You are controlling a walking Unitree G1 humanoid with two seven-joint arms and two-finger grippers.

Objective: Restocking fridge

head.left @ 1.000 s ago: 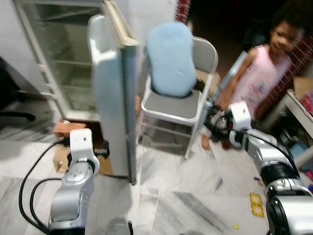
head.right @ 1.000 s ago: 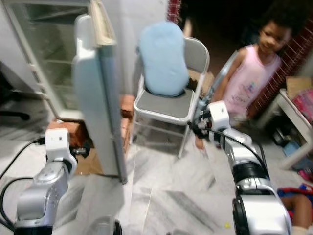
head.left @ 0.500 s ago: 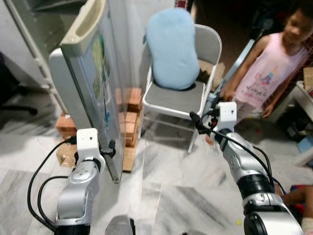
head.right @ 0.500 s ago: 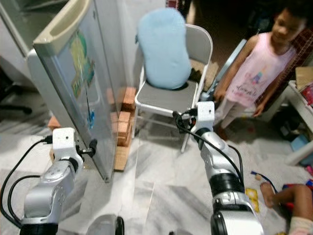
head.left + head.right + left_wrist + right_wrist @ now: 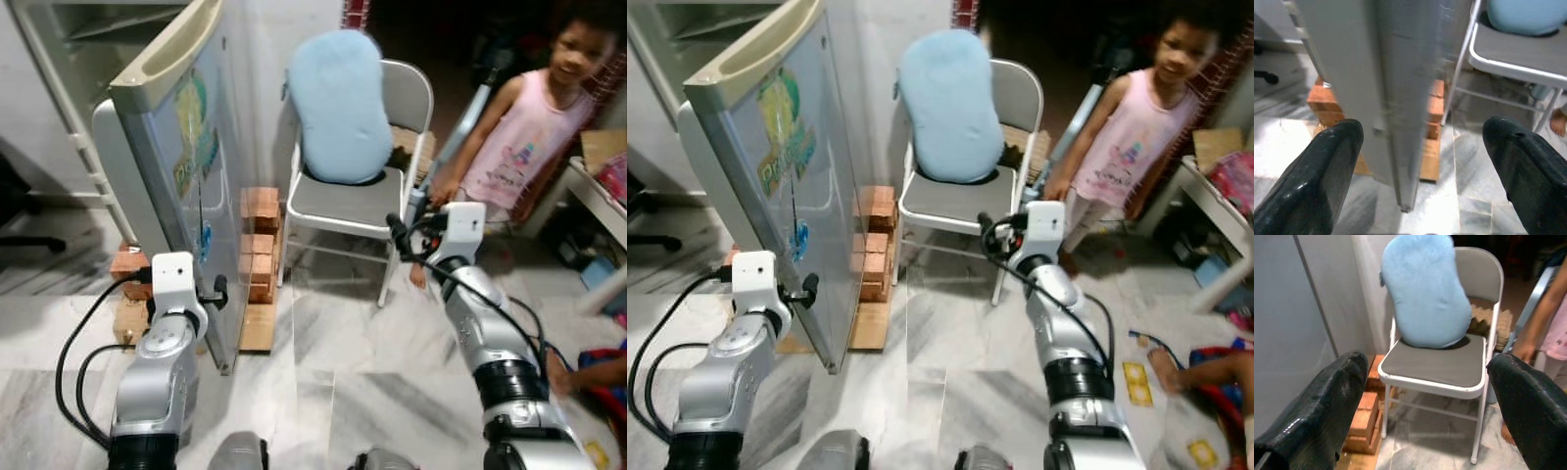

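Marble floor, fridge (image 5: 69, 59) at rear with door (image 5: 181, 166) ajar, left gripper (image 5: 217, 292) spread wide astride the door's edge, right gripper (image 5: 400, 235) spread empty beside the door, before chair (image 5: 367, 201); step judged door handling, next needing steady swing.

The fridge door (image 5: 774, 186) carries a green and yellow sticker whose lettering is too blurred to read.

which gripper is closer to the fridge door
Left. The left gripper sits right at the fridge door's lower edge, fingers open either side of it. The right gripper is off by the folding chair, open.
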